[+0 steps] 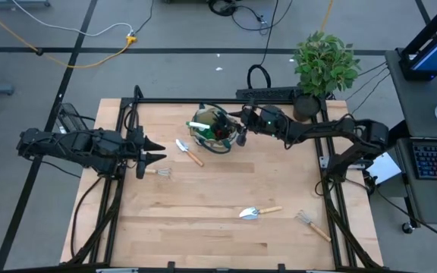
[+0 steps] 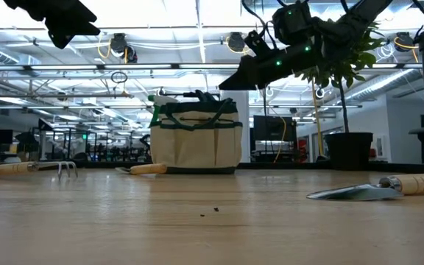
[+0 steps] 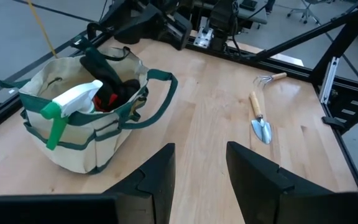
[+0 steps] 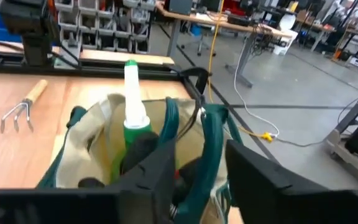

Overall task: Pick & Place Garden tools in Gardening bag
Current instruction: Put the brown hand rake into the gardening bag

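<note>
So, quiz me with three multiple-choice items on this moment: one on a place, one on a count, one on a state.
1. Where is the right tool?
A. right by the gardening bag
B. over the table's near right corner
C. beside the potted plant

2. How many wooden-handled tools lie on the table outside the bag?
A. two
B. four
C. six

3. How are the left tool's fingers?
A. shut on a rake
B. open, holding nothing
C. shut on a trowel

Answers:
1. A, the high view puts it at the bag's rim.
2. B: trowel and rake by the bag, trowel and rake near the front.
3. B, the left wrist view shows a bare gap.
</note>
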Motion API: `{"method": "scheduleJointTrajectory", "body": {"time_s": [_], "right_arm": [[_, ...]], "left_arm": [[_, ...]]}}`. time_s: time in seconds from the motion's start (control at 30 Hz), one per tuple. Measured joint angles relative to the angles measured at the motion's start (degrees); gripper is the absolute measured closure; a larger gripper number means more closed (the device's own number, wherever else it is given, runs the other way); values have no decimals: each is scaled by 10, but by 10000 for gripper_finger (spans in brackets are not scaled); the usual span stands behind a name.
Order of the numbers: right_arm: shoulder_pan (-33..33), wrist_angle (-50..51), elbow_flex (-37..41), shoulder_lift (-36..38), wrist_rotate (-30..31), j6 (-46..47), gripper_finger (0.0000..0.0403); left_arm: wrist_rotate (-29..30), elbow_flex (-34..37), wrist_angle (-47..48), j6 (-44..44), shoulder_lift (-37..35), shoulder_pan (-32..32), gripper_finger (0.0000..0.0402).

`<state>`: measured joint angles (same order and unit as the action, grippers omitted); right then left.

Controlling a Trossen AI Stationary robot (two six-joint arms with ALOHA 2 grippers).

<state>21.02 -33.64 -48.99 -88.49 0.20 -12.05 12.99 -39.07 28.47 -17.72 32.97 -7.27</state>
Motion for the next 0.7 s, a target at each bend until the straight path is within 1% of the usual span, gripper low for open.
{"method": "scheduleJointTrajectory", "body": {"time_s": [0.17,0.27,0.33,0.43,0.5,0.57,0.7], "right_arm": [[-6,-4,0,2,2,0,212],[-15,-12,0,2,0,0,195],[-19,-22,0,2,0,0,191],[-22,-42,0,1,2,0,196],[-22,-62,0,1,25,12,204],[-21,-72,0,1,43,36,216],[-19,-87,0,1,44,82,248]], "left_arm": [[0,0,0,-3,0,0,252],[0,0,0,-4,0,0,252],[0,0,0,-4,0,0,252],[0,0,-3,-5,0,0,252],[0,0,-10,-4,0,0,252],[0,0,-19,0,0,0,252],[1,0,-21,7,0,0,252]]}}
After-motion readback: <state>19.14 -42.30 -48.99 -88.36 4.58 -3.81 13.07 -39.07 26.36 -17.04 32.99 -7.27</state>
